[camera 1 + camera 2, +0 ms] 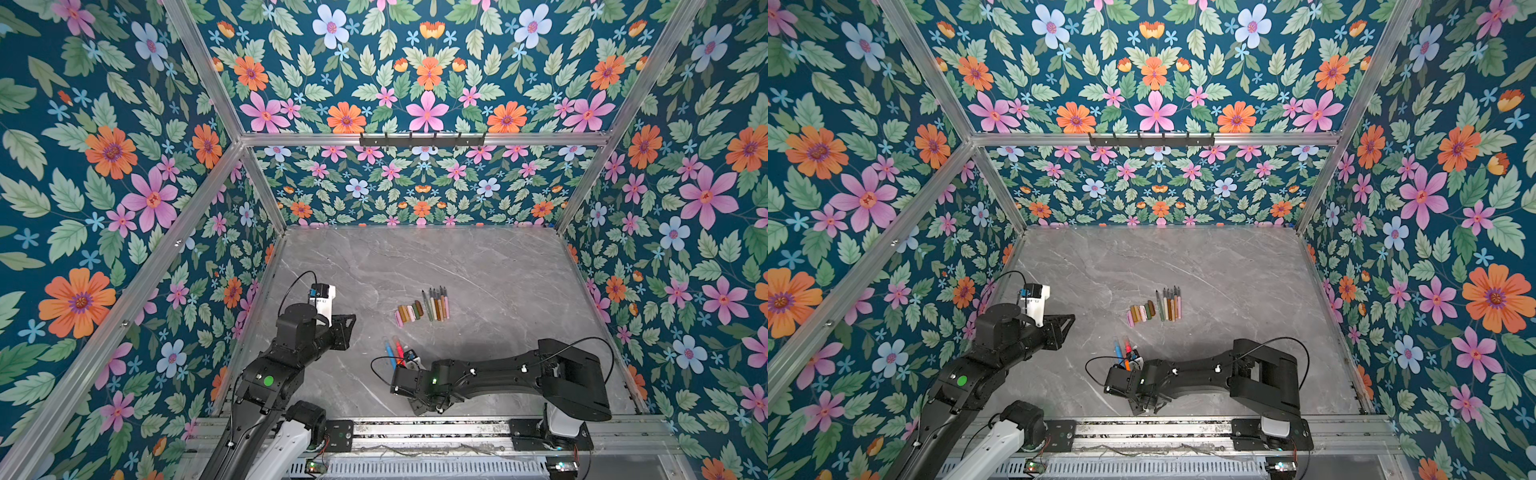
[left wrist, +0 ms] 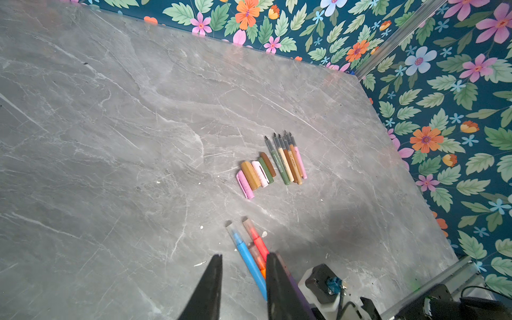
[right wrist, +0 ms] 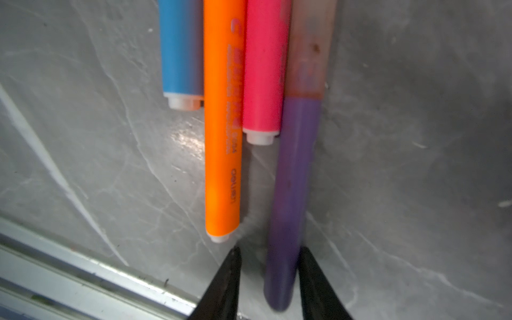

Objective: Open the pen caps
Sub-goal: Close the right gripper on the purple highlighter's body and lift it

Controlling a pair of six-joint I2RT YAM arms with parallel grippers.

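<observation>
Enclosing marble table (image 1: 478, 270), floral walls (image 1: 415, 183), left fingers (image 2: 212, 282) parted, right fingers (image 3: 227, 277) straddling purple pen (image 3: 291, 171)

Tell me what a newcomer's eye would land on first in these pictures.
The loud floral wallpaper of pink and orange blooms on teal fills the walls around the grey marble table. At its middle lies a row of stubby pink, tan and olive plastic pen caps beside thin uncapped pens. Nearer the front, the right gripper straddles a purple marker.
</observation>
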